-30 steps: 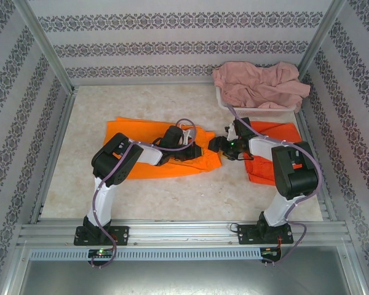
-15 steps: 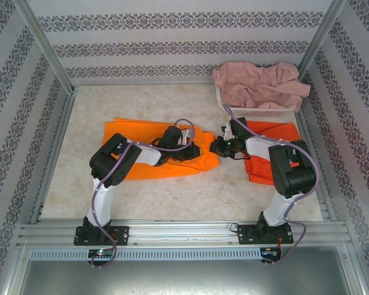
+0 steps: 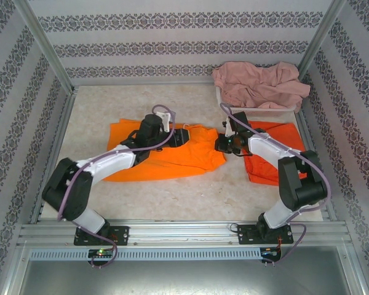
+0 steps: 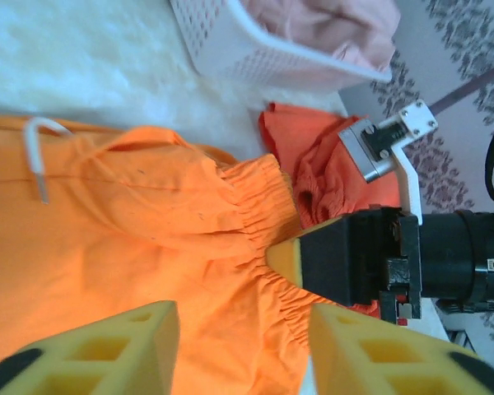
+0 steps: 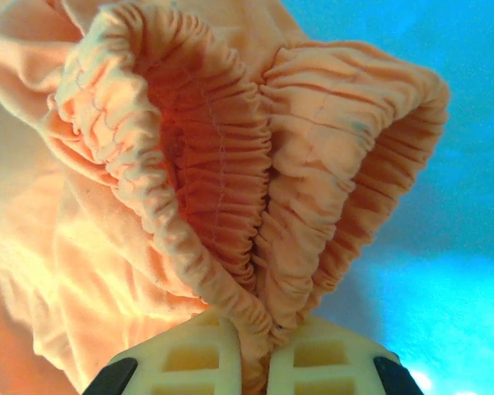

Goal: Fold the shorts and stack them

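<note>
Bright orange shorts [image 3: 172, 158] lie spread on the table's middle, their gathered waist [image 4: 255, 193] and white drawstring [image 4: 37, 156] in the left wrist view. My left gripper [image 3: 179, 136] [image 4: 243, 333] hovers open well above this cloth, holding nothing. My right gripper [image 3: 221, 145] [image 5: 255, 362] is shut on the waist's right end [image 5: 230, 206], which bunches up between its fingers [image 4: 313, 259]. A second orange pair [image 3: 273, 158] lies crumpled under the right arm. Pink shorts [image 3: 258, 85] are heaped in the basket.
The white perforated basket [image 3: 258, 109] [image 4: 230, 49] stands at the far right corner, close behind the right gripper. Metal frame rails and patterned walls bound the table. Bare marbled tabletop [image 3: 172, 196] lies in front of the shorts and at the far left.
My right gripper has shut on the waist's right end. My left gripper has let go of the cloth and opened, and the left arm has lifted it well up and a little to the left.
</note>
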Available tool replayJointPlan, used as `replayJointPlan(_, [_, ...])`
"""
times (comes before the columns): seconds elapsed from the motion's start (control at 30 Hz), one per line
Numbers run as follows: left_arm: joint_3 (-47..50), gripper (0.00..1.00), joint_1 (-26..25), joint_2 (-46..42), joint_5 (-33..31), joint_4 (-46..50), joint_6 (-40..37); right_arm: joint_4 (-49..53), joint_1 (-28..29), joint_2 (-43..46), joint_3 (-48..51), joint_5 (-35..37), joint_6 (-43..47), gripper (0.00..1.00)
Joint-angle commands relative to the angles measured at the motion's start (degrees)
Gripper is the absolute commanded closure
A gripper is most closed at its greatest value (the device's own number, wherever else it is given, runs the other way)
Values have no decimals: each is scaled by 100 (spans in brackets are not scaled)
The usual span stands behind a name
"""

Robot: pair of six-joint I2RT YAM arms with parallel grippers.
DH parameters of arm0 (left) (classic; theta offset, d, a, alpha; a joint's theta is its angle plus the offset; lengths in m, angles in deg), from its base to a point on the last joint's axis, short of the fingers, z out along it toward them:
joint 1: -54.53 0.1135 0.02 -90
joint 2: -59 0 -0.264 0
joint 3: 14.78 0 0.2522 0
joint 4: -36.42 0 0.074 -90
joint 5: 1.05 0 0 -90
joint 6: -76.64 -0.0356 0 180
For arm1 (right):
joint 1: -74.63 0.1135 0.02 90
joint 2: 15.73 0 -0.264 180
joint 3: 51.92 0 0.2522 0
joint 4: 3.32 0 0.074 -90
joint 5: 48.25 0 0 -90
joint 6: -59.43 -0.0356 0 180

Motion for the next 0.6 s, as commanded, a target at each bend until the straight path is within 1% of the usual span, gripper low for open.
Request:
replayJointPlan(0.0, [388,44,250,-519,-359,602,-404,1195,93,464,-501,919,693,100])
replayJointPlan(0.17, [937,33,567,-1207,-361,640,-372,2513,96,739,-1282,1956,1398,100])
replayJointPlan(0.27, [1149,27,641,-1475,-416,725,-416,3031,89,848,-1672,2415,1731,100])
replayJointPlan(0.4, [1350,23,700,-1640,-417,733,-400,3539,87,832,-2233,3095,2095,100])
replayJointPlan(0.57, [1499,22,706,-1662,-377,658,-373,4139,87,559,-3024,3689,2421,100])
